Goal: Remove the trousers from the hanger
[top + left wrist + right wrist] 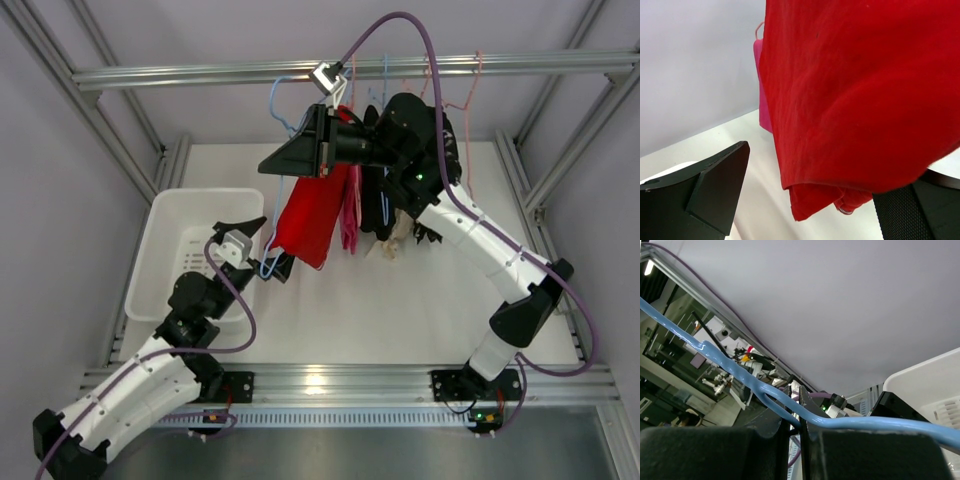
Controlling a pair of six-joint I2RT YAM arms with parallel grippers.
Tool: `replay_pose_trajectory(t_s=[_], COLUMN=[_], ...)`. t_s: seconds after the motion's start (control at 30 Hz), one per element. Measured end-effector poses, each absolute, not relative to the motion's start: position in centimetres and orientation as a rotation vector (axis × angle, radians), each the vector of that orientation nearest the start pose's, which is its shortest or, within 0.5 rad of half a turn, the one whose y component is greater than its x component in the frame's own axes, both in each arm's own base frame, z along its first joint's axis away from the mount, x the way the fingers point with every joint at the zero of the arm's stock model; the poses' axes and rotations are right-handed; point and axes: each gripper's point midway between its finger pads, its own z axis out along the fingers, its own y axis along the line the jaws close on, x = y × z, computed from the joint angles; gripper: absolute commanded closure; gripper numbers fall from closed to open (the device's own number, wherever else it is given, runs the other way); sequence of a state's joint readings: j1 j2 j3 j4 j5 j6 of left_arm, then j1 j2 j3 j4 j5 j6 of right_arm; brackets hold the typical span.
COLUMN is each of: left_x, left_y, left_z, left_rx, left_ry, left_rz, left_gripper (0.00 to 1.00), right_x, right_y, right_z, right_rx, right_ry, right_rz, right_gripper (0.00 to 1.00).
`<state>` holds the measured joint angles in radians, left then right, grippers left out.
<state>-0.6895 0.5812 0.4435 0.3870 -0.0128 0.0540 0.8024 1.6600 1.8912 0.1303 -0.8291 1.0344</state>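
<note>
My left gripper (268, 245) stands wide open, the hem of the trousers (310, 220) between its fingers. They hang from the hanger (740, 375); higher up, my right gripper (800, 422) pinches its wire below the rail (200, 75).

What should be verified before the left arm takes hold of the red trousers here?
1. Right claw shut on the thin light-blue wire hanger: ok, the wire is pinched between its jaws.
2. Left claw open: ok, jaws wide apart.
3. Bright red fabric trousers lined up with the left claw: ok, the lower hem hangs in the gap in the left wrist view and is not clamped.
4. Pink garment outside the left claw: ok, it hangs behind the red cloth, away from the fingers.
5. Hanger hook seated on the aluminium rail: cannot tell.
</note>
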Motion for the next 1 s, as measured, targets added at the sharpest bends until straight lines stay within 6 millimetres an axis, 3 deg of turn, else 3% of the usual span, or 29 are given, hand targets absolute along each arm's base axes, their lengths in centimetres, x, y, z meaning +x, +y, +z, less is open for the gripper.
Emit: replay_pose_trajectory(t_s=[0.27, 0.37, 0.43, 0.5, 0.6, 0.63, 0.73, 1.0], left_x=[24.2, 24.5, 24.6, 24.6, 24.5, 24.4, 24.3, 24.1], left_y=[-19.5, -19.8, -20.0, -20.1, -20.0, -20.0, -19.9, -19.4], left_z=[32.0, 32.4, 32.5, 32.8, 33.6, 33.9, 34.8, 36.1], left_rx=[0.422, 0.407, 0.402, 0.394, 0.380, 0.379, 0.373, 0.391], left_ry=[1.213, 1.197, 1.192, 1.181, 1.155, 1.145, 1.123, 1.116], left_rz=[-0.578, -0.589, -0.600, -0.611, -0.623, -0.621, -0.622, -0.587], left_gripper=[0.01, 0.14, 0.30, 0.39, 0.64, 0.79, 0.97, 1.00], right_x=[18.9, 18.8, 18.8, 18.7, 18.7, 18.7, 18.6, 18.6], right_y=[41.8, 41.8, 41.8, 41.8, 41.8, 41.7, 41.6, 40.5], right_z=[52.9, 52.7, 52.8, 52.8, 52.9, 52.8, 52.3, 50.1], right_rx=[-0.727, -0.732, -0.734, -0.735, -0.735, -0.734, -0.738, -0.764], right_ry=[1.486, 1.487, 1.486, 1.482, 1.480, 1.480, 1.481, 1.504], right_rz=[1.983, 1.985, 1.985, 1.985, 1.985, 1.984, 1.979, 1.926], right_gripper=[1.00, 1.00, 1.00, 1.00, 1.00, 1.00, 1.00, 1.00])
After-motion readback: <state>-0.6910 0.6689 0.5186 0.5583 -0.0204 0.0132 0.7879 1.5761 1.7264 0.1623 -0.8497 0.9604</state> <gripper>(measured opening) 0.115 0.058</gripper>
